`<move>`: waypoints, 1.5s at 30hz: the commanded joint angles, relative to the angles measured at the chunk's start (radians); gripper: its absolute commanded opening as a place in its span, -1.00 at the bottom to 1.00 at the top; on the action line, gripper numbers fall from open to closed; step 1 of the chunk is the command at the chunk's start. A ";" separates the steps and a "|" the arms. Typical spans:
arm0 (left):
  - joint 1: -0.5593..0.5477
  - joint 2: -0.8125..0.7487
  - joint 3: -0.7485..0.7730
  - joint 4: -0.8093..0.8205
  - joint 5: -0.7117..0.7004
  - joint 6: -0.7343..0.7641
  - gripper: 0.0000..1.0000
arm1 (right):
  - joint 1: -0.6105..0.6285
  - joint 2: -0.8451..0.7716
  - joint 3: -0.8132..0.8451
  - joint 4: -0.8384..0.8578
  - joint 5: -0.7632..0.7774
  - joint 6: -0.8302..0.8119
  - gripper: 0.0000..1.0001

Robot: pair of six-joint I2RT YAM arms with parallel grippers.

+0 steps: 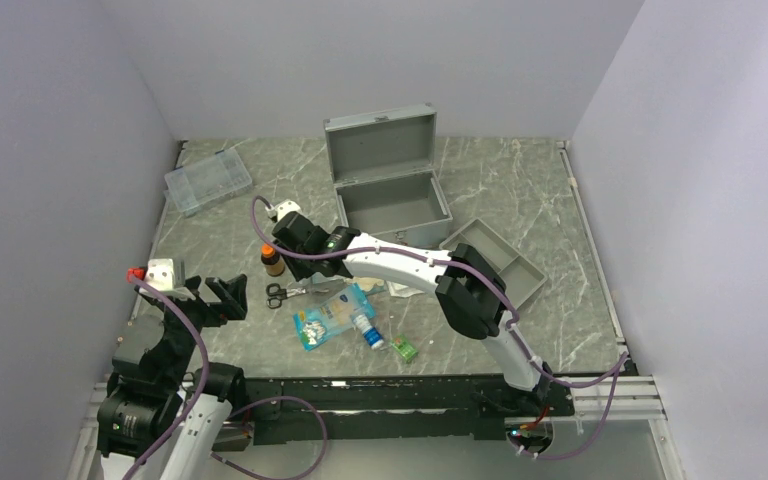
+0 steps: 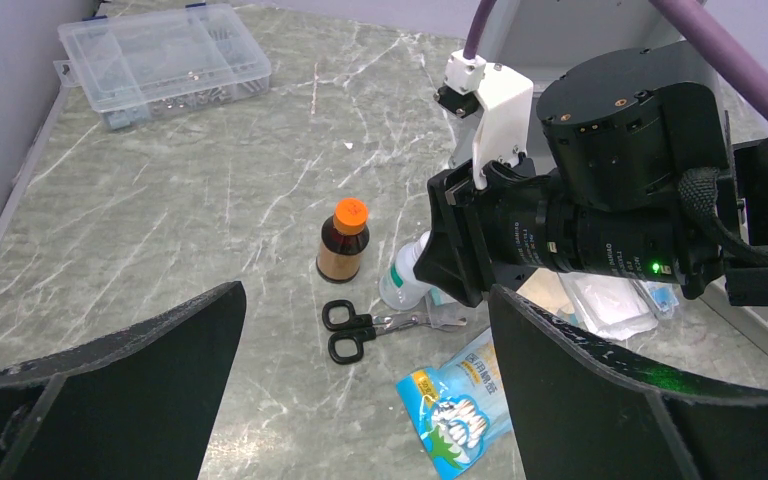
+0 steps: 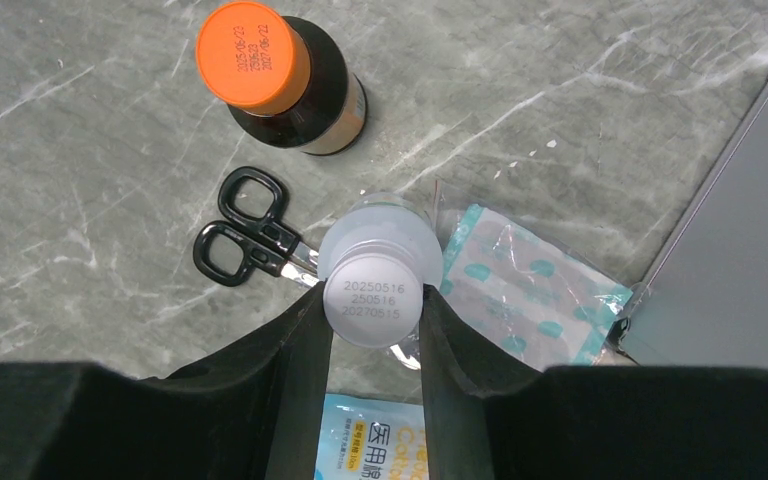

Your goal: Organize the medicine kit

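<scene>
The medicine kit (image 1: 390,205), a silver-grey metal case, stands with its lid up at the back centre of the table. My right gripper (image 3: 373,310) reaches left over the loose supplies, and its fingers press both sides of the white cap of a clear upright bottle (image 3: 375,290). The left wrist view shows the same bottle (image 2: 400,285) under the right gripper (image 2: 445,285). A brown bottle with an orange cap (image 3: 280,75) stands just beyond it, and black scissors (image 3: 245,235) lie beside it. My left gripper (image 2: 365,295) hangs open at the near left (image 1: 222,298) with nothing between its fingers.
A blue cotton swab bag (image 1: 330,318), a small lying bottle (image 1: 367,328) and a green item (image 1: 405,349) lie in front. A plaster packet (image 3: 520,290) lies next to the gripped bottle. A clear compartment box (image 1: 207,180) sits back left, and a grey divided tray (image 1: 500,262) sits right of the case.
</scene>
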 commanded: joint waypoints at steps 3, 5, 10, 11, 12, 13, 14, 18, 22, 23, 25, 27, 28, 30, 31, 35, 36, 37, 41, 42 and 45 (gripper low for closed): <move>0.004 -0.008 -0.004 0.015 -0.014 -0.014 0.98 | 0.010 -0.001 0.058 0.019 0.035 -0.004 -0.28; 0.004 -0.008 -0.004 0.015 -0.014 -0.015 0.98 | 0.010 -0.007 0.055 0.021 0.045 -0.005 -0.48; 0.005 0.011 -0.005 0.018 -0.012 -0.012 0.97 | 0.012 -0.058 0.026 0.044 0.070 -0.007 -1.00; 0.004 0.020 -0.007 0.022 -0.008 -0.010 0.98 | 0.013 -0.076 0.010 0.060 0.067 -0.005 -1.00; 0.004 0.029 -0.009 0.025 -0.007 -0.009 0.98 | 0.012 -0.100 -0.008 0.075 0.063 0.000 -1.00; 0.004 0.039 -0.007 0.023 -0.007 -0.009 0.98 | 0.014 -0.122 -0.023 0.087 0.057 0.004 -1.00; 0.004 0.049 -0.002 0.019 -0.009 -0.010 0.98 | 0.014 -0.143 -0.037 0.094 0.057 0.010 -1.00; 0.004 0.068 0.010 0.011 -0.027 0.000 0.98 | 0.014 -0.270 -0.108 0.117 0.061 0.023 -1.00; 0.004 0.098 0.025 0.002 -0.034 0.005 0.97 | 0.014 -0.417 -0.176 0.138 0.062 0.020 -1.00; 0.004 0.112 0.031 -0.001 -0.023 0.001 0.98 | 0.015 -0.448 -0.180 0.128 0.068 0.015 -1.00; 0.004 0.142 0.041 -0.005 -0.013 -0.011 0.98 | 0.013 -0.508 -0.194 0.116 0.080 0.004 -1.00; 0.004 0.172 0.046 0.000 -0.009 -0.015 0.98 | 0.010 -0.558 -0.200 0.098 0.098 -0.008 -1.00; 0.004 0.189 0.051 0.005 -0.003 -0.011 0.98 | 0.008 -0.578 -0.202 0.088 0.112 -0.015 -1.00; 0.004 0.227 0.067 0.006 0.003 -0.006 0.98 | -0.004 -0.612 -0.205 0.072 0.128 -0.022 -1.00; 0.004 0.250 0.076 0.006 0.011 -0.005 0.98 | -0.014 -0.630 -0.210 0.066 0.130 -0.024 -1.00; 0.004 0.345 0.118 -0.003 0.050 -0.004 0.98 | -0.095 -0.696 -0.248 0.054 0.093 -0.008 -1.00; 0.004 0.365 0.125 -0.005 0.056 -0.007 0.97 | -0.133 -0.707 -0.251 0.044 0.060 0.005 -1.00; 0.004 0.381 0.130 -0.007 0.061 -0.010 0.98 | -0.171 -0.713 -0.256 0.038 0.030 0.016 -1.00; 0.004 0.414 0.122 0.006 0.072 -0.026 0.98 | -0.303 -0.708 -0.269 0.026 -0.063 0.027 -1.00; 0.004 0.414 0.114 0.014 0.075 -0.030 0.98 | -0.332 -0.700 -0.270 0.024 -0.089 0.033 -1.00; 0.004 0.409 0.088 0.043 0.093 -0.037 0.98 | -0.413 -0.677 -0.286 0.035 -0.188 0.062 -1.00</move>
